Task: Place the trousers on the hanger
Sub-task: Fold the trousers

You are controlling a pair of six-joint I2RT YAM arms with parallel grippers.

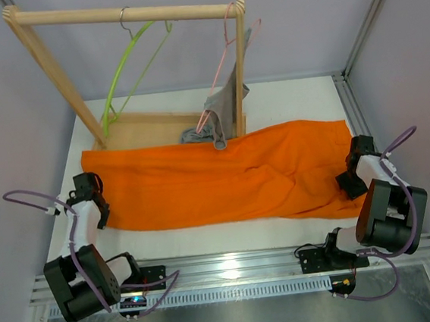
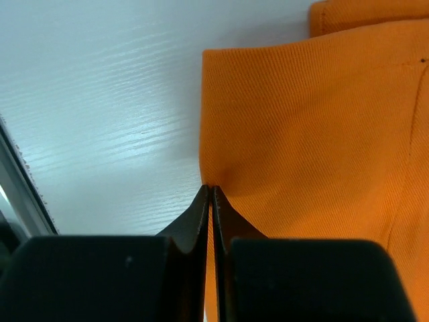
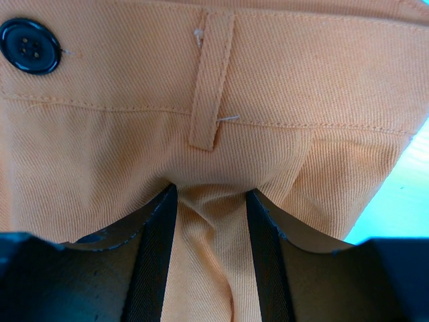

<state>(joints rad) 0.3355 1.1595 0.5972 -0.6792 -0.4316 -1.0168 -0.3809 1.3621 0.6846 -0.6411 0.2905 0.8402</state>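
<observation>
The orange trousers lie flat and spread across the table, legs to the left and waistband to the right. My left gripper sits at the leg end and is shut on the cloth's edge, with a thin strip of orange between the nearly touching fingers. My right gripper is at the waistband end, with a bunched fold of the trousers pinched between its fingers. The lime-green hanger hangs empty by its metal hook from the wooden rail, far behind the left gripper.
A wooden rack with a tray base stands at the back. A pink hanger on it bears a grey garment that droops onto the trousers' far edge. A black button and a belt loop show on the waistband.
</observation>
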